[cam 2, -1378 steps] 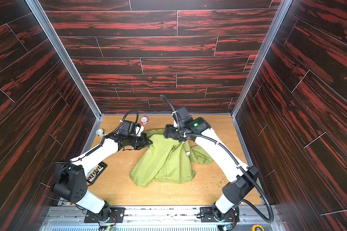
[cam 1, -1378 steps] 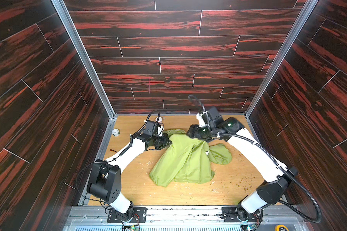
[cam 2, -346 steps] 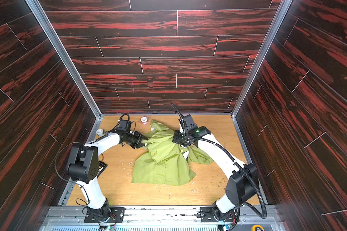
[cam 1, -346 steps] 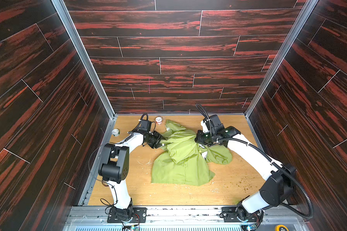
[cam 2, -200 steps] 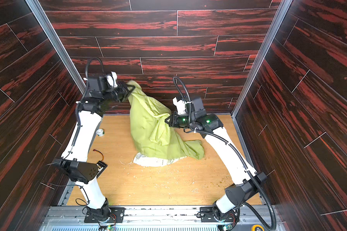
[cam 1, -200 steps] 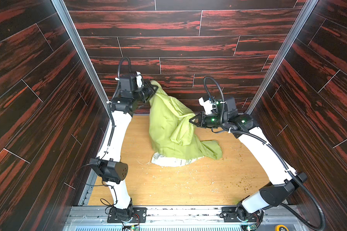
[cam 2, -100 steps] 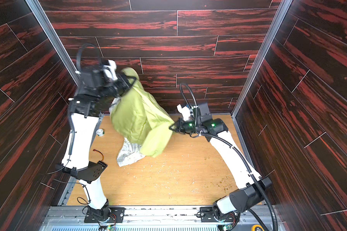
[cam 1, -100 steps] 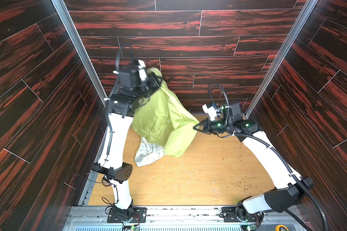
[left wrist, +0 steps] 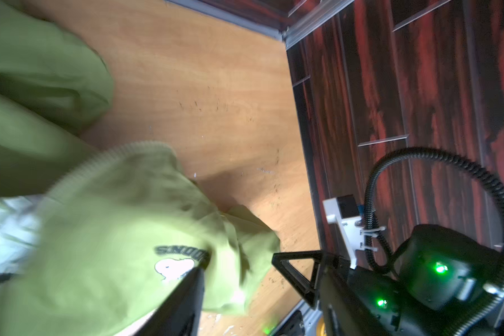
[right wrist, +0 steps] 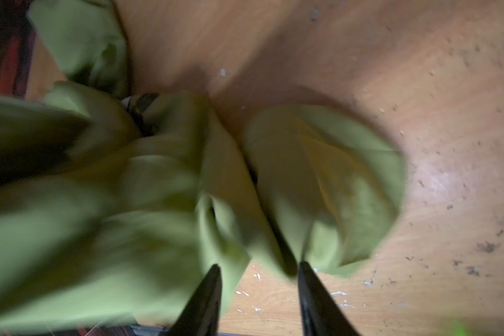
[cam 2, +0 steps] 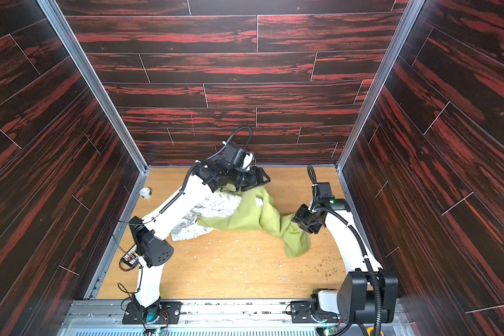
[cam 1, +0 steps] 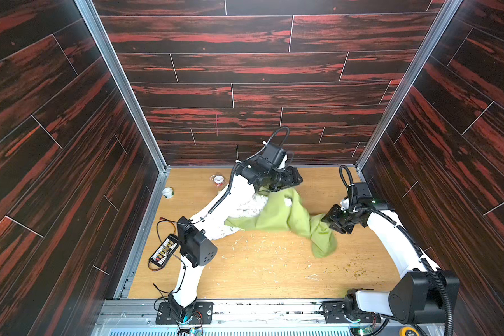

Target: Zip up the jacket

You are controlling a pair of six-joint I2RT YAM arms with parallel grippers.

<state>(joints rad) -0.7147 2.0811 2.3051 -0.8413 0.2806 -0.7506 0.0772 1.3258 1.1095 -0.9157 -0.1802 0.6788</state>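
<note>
Green cloth of the jacket [cam 1: 277, 215] lay crumpled across the middle of the wooden surface [cam 1: 259, 270] in both top views. It ran from just under the left hand [cam 1: 298, 179] down to the right hand [cam 1: 330, 224] at the right of the frame, with pale patterned lining [cam 1: 252, 205] showing at its left edge beside the left arm. The left hand's fingers stood spread wide above the jacket's upper edge, and its wrist view showed the white dog print [left wrist: 173, 267] by one finger. The right hand [right wrist: 259, 264] was spread too, with blurred folds lying just past its tips; whether they touched could not be told.
</note>
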